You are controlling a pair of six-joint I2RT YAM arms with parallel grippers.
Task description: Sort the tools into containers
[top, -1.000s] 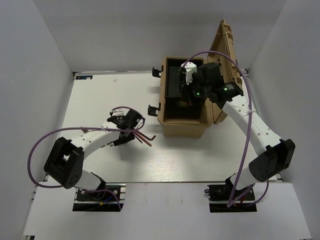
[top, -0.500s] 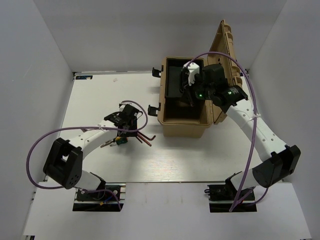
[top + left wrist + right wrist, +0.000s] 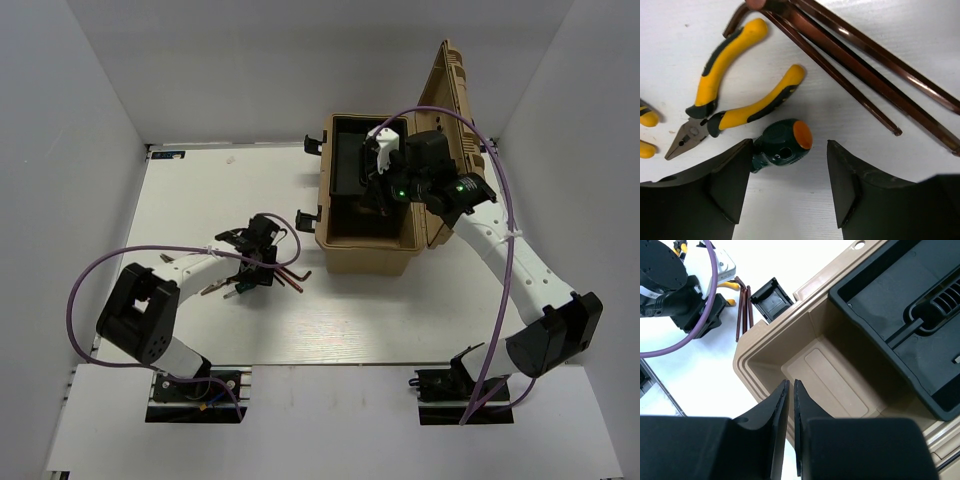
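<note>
My left gripper (image 3: 790, 186) is open and low over the table, its fingers on either side of the near end of a short green-handled screwdriver (image 3: 782, 145) with an orange cap. Yellow-handled pliers (image 3: 735, 100) lie just beyond it, and several dark-red hex keys (image 3: 855, 60) lie to the right. In the top view the left gripper (image 3: 255, 260) sits over these tools, with the hex keys (image 3: 291, 275) beside it. My right gripper (image 3: 791, 390) is shut and empty above the open tan toolbox (image 3: 747, 365); in the top view it (image 3: 380, 195) hangs over the box (image 3: 365, 258).
A black tray (image 3: 910, 315) sits in the far part of the toolbox, and the box floor (image 3: 840, 375) is bare. The lid (image 3: 455, 110) stands open at the right. Black latches (image 3: 307, 218) stick out on the left side. Another yellow handle (image 3: 646, 120) shows at the left edge.
My left gripper has swung toward the near side and settled lower over the screwdriver and pliers. The right gripper has stayed over the toolbox, nearly still.
</note>
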